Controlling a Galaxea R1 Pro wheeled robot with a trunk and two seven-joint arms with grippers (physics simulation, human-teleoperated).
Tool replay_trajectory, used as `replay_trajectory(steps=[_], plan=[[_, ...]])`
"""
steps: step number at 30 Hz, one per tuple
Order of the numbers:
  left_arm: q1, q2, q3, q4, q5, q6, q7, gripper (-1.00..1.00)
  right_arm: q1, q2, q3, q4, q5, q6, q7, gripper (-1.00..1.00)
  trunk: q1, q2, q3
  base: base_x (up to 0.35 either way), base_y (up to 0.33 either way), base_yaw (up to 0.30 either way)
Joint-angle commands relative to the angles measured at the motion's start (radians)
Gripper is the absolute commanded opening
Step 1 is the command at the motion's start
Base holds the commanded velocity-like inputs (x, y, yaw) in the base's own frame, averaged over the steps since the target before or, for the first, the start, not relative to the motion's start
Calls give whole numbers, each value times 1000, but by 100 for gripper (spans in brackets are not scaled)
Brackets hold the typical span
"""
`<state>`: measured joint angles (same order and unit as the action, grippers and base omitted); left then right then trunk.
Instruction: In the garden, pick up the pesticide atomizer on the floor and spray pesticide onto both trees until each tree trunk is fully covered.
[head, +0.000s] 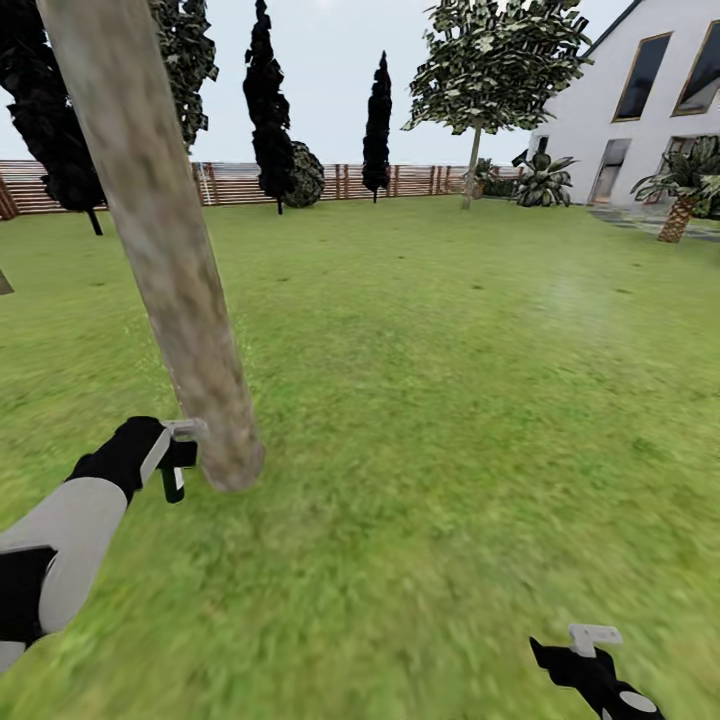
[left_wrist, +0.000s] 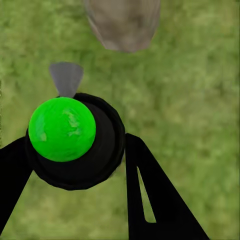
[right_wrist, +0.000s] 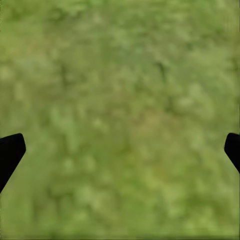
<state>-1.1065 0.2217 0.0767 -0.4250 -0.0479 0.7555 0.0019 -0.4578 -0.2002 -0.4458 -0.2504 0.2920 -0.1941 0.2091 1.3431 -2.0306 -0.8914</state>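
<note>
Pesticide atomizer, the small black spray bottle with a green button and a small grey nozzle, sits clamped in the left gripper (left_wrist: 80, 150), nozzle aimed at the leaning, mottled grey-brown tree trunk (head: 170, 260) near left on the green grass lawn (head: 450, 400). From the left wrist, its round green spot (left_wrist: 62, 129) faces the camera, grey nozzle (left_wrist: 66, 79) pointing toward the trunk above its foot (left_wrist: 122, 22). The risk from here: the nozzle is very near the bark, so a nudge forward could knock the bottle askew in the grip, and spray at this height may leave the upper trunk uncovered. Right gripper (right_wrist: 120, 150) hangs near right over bare grass, jaws spread wide, holding nothing.
</note>
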Motion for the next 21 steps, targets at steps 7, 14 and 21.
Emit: replay_trajectory(steps=[7,14,21], plan=[[-91,9,5,-101,-8,158,0,-100,-1,2,-8,2,9,-4,6,100,0,0,-1,111,0,-1],[-147,10,2,-185,-14,243,0,-100,-1,1,-8,2,9,-4,6,100,0,0,-1,0,0,0],[3,14,8,-224,-5,225,-11,-100,-1,1,-8,2,9,-4,6,100,0,0,-1,104,13,0]])
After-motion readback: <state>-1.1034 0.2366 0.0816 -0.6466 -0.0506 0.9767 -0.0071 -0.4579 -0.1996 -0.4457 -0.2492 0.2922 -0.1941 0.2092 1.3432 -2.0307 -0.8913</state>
